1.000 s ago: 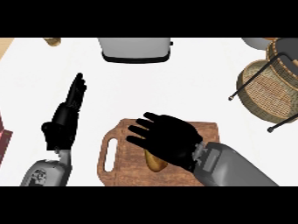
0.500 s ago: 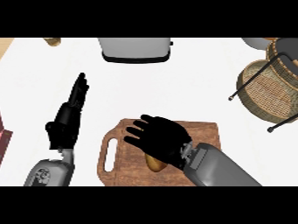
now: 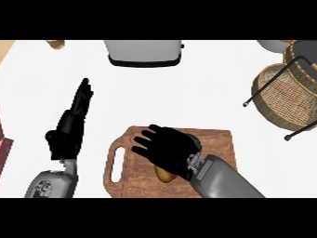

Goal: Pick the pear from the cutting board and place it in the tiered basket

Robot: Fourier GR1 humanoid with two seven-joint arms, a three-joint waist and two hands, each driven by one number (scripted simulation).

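My right hand (image 3: pixel 166 149) hovers open over the pear (image 3: pixel 164 175) near the board's (image 3: pixel 215 139) near edge: not grasping, I judge. The basket (image 3: pixel 291 100) stands at the counter's right edge. My left hand (image 3: pixel 70 128) rests with fingers straight.

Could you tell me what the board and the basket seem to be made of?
The board looks like wood: brown, grain-mottled, matte, with a cut-out handle slot. The basket looks like woven wicker or cane, tan with a fine lattice, held in a dark frame, probably metal.
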